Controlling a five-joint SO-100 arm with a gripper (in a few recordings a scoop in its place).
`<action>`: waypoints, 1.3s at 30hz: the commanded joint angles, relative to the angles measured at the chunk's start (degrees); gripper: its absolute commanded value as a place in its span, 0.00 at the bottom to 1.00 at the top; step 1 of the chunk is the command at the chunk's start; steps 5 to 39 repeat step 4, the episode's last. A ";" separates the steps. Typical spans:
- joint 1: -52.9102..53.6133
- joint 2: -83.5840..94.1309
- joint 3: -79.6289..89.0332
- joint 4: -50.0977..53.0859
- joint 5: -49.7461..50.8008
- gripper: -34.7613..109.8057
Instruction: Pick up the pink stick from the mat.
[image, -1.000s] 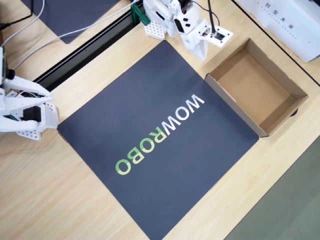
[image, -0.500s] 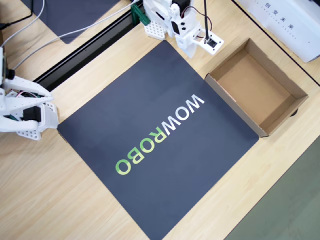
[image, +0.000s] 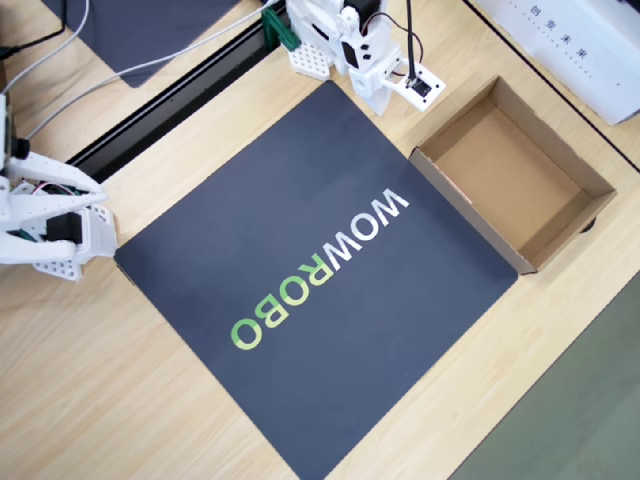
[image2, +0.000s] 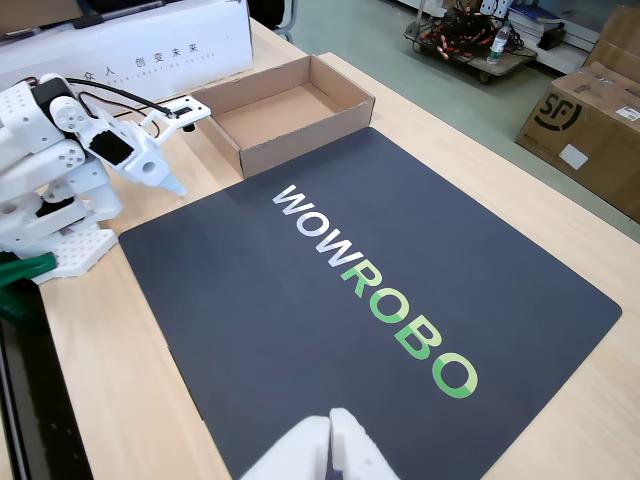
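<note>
The gripper (image: 385, 98) has been drawn back toward its base, jaws seemingly closed and empty. No pink stick is seen on the mat (image: 300, 180), suggesting the pick is finished.

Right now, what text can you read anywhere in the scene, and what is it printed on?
"WOWROBO": white and green letters on the mat.
"SF": logo on the brown carton on the floor, fixed view.
A row of characters on the white box behind the cardboard tray: "众人 创变未来".
</note>
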 joint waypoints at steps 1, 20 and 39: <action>-1.41 0.70 0.35 0.62 0.00 0.24; -1.41 0.70 0.35 0.62 0.00 0.24; -1.41 0.70 0.35 0.62 0.00 0.24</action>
